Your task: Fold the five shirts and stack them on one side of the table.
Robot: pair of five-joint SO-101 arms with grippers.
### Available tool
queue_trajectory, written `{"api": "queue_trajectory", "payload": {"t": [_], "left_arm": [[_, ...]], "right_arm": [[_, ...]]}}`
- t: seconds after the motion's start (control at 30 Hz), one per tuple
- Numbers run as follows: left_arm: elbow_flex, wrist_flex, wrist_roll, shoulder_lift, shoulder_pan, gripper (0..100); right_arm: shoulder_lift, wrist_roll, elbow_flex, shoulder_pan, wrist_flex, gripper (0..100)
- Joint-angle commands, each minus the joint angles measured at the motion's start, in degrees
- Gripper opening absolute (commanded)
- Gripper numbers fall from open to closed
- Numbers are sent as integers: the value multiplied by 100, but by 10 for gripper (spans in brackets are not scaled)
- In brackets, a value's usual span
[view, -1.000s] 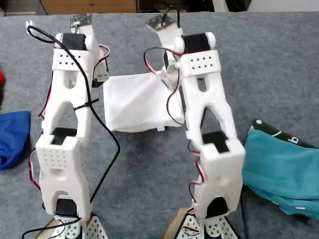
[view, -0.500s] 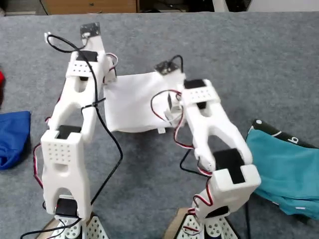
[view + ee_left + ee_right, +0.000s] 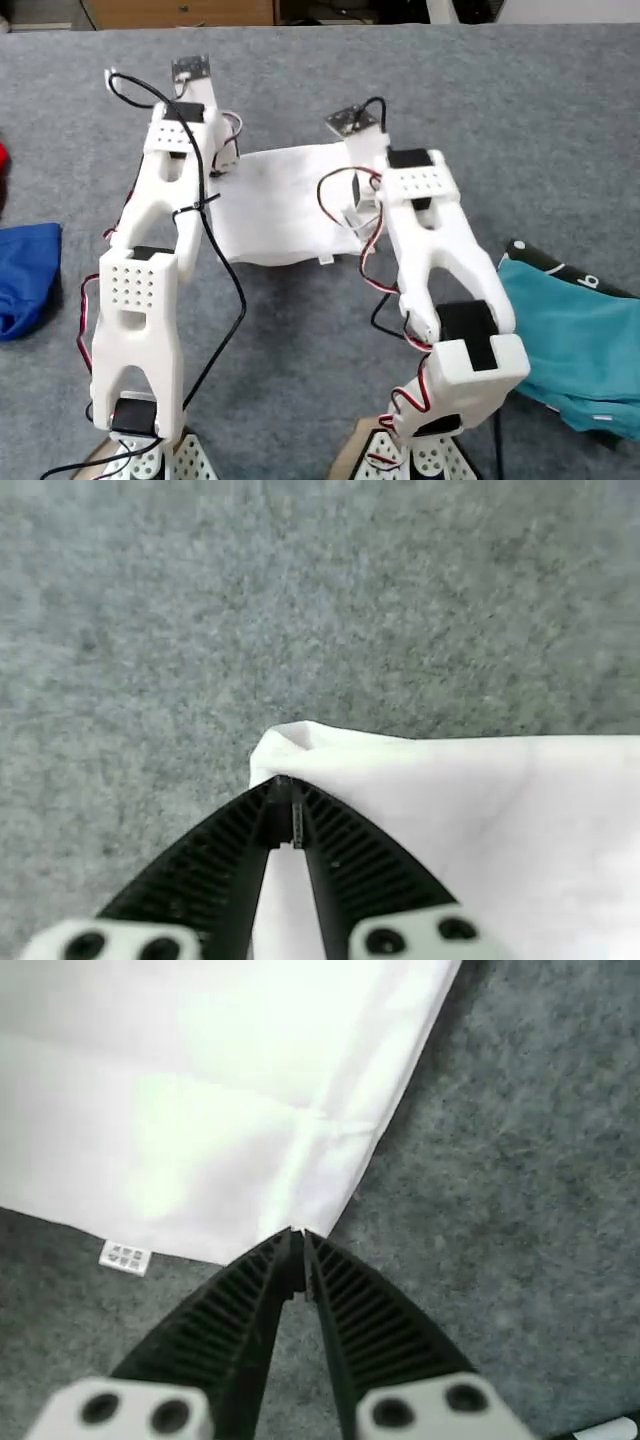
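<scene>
A white shirt [image 3: 280, 205], folded into a rough rectangle, lies on the grey table between the two arms. In the left wrist view its far left corner [image 3: 300, 745] pokes out just past my left gripper [image 3: 286, 810], whose fingers are shut on that corner. The same gripper [image 3: 224, 160] sits at the shirt's far left edge in the high view. My right gripper [image 3: 298, 1245] is shut with its tips pinching the shirt's near right corner [image 3: 320, 1150]. From above, it [image 3: 358, 218] hangs at the shirt's right side.
A blue shirt [image 3: 25, 275] lies bunched at the left edge, with a bit of red cloth [image 3: 3, 160] farther back. A teal shirt [image 3: 570, 340] lies at the right over a black item [image 3: 540, 262]. Grey carpet-like surface [image 3: 520, 130] stretches beyond.
My right arm drew back from the shirt's far edge to its near right corner. The left arm shifted right toward the far left corner. The shirt's far right corner now lies spread farther out.
</scene>
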Motion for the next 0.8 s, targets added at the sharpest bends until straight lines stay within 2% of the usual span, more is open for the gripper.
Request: {"api": "queue_trajectory", "payload": {"t": [0.0,0.13,0.27,0.33,0.57,0.77], "left_arm": [[-1099,712,53,-101,9,20],[-2066,1424,0,-57,9,29],[-2505,1881,-440,-40,9,174],[-2532,1996,-738,-48,-9,239],[-2514,2426,-1916,-48,-404,229],[-2479,2418,-1855,-40,-668,229]], "right_arm": [[-400,18,-637,4,466,52],[-400,-299,-971,22,1116,214],[-444,-862,-1015,13,1600,311],[-646,-1090,-936,13,1767,316],[-2492,-1125,-778,22,1881,277],[-2747,-1108,189,31,1802,278]]}}
